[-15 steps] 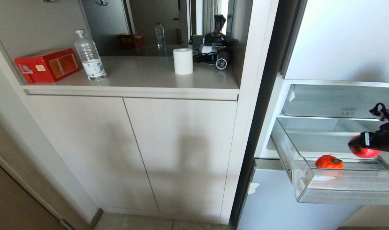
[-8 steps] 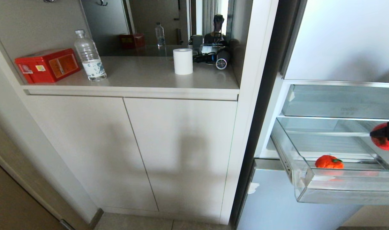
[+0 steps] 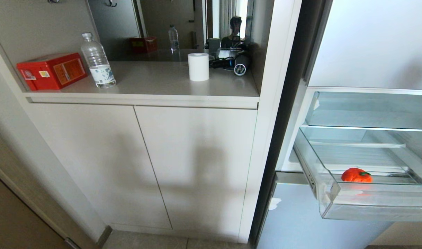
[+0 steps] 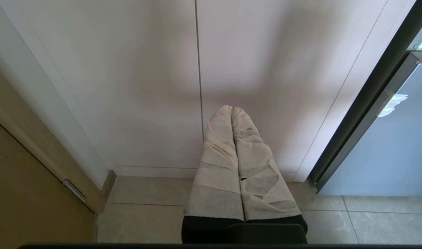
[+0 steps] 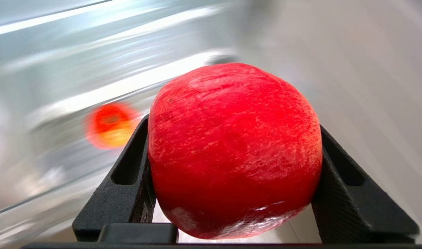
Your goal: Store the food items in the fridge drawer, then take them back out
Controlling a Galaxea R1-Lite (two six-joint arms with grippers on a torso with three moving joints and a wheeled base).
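The fridge drawer point(image 3: 370, 207) stands pulled out at the lower right of the head view, a clear bin with a glossy front. The orange-red fruit with a green stem top point(image 3: 357, 175) lies inside it, and it shows as a blur point(image 5: 110, 125) in the right wrist view. My right gripper point(image 5: 233, 152) is outside the head view and is shut on the deep red smooth fruit point(image 5: 233, 148), one black finger on each side. My left gripper point(image 4: 231, 110) hangs low before the cabinet doors, its taped fingers pressed together with nothing between them.
A shallower clear tray point(image 3: 370, 110) sits above the drawer, and a lower glossy panel point(image 3: 301, 221) below it. To the left a counter point(image 3: 155, 90) carries a red box point(image 3: 51, 71), a water bottle point(image 3: 98, 62), a paper roll point(image 3: 198, 66) and a hair dryer point(image 3: 240, 65).
My right gripper has carried the deep red fruit up and rightwards out of the drawer and out of the head view. The orange-red fruit has stayed put.
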